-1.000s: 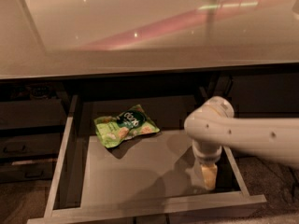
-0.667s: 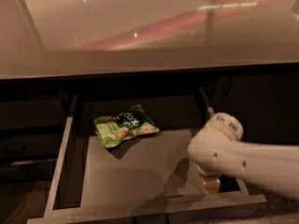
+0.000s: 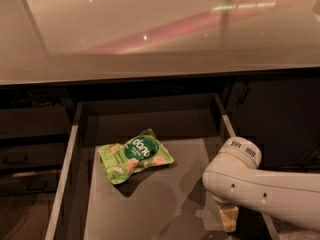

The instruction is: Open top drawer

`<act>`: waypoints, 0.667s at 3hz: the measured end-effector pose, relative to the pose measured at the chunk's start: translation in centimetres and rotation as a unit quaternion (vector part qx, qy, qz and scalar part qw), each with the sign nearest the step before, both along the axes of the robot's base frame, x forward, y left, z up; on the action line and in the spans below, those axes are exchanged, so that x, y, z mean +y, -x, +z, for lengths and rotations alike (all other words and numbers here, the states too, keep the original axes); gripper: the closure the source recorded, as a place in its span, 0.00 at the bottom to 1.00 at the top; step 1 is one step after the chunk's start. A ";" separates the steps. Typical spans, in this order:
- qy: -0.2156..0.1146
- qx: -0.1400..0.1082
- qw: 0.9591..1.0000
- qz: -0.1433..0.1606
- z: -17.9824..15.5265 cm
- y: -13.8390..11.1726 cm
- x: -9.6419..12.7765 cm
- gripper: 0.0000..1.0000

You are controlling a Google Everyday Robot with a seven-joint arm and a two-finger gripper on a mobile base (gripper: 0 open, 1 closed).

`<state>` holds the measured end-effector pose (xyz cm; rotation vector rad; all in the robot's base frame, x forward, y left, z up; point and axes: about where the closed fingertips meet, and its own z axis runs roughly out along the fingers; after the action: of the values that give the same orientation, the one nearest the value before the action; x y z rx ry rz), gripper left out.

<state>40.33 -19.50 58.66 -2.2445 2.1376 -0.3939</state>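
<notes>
1. Position: the top drawer (image 3: 63, 184) is pulled far out from under the pale countertop (image 3: 150, 39), and I look down into its grey inside. Its front panel and handle are below the edge of the view, so I cannot see them.
2. Gripper (image 3: 229, 219): it is low at the right front corner of the drawer, under the white arm (image 3: 265, 191) that comes in from the right. Only a pale tan tip shows below the wrist, so I cannot tell if it is wide or narrow, or if it holds anything.
3. Contents: one green snack bag (image 3: 135, 155) lies flat on the drawer floor, left of centre and well apart from the gripper. It looks light, so I judge it adds almost no load.
4. Handling, as I judge it: the drawer is a stiff box on pale metal side rails, so it should slide along one line only. A sideways pull would probably make it bind.
5. Where to hold: a handle at the centre of the front would give the most even pull on such a wide drawer. The top edge of the side wall is thin and smooth, a poorer hold in my opinion.
6. Progress: the drawer looks nearly fully open, and little travel seems to remain.
</notes>
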 end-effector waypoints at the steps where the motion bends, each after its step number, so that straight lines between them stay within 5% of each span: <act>1: -0.012 0.004 1.000 0.003 0.5 -0.6 0.1 0.00; 2: -0.063 -0.049 0.997 0.007 6.4 -2.3 1.5 0.00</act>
<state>42.68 -18.03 65.04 -2.1274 2.0367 -0.3501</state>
